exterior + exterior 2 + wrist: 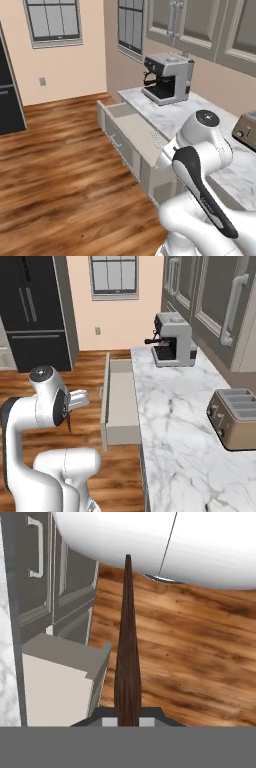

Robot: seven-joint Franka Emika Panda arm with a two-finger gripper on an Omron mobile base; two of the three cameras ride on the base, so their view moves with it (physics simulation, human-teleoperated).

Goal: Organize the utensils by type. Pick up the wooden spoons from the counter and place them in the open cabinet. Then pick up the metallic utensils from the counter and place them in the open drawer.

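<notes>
The gripper is clamping a dark brown utensil handle above the wooden floor, beside the open drawer. Beyond, the marble counter is carrying a toaster and coffee machine. The right base view is adding a black refrigerator.

Two base views from behind the arm, left and right, sharing the drawer and counter (coffee machine too), hand view close, facing floorboards.

White arm folded back low; gripper clamped tight on a dark slim handle.
</notes>
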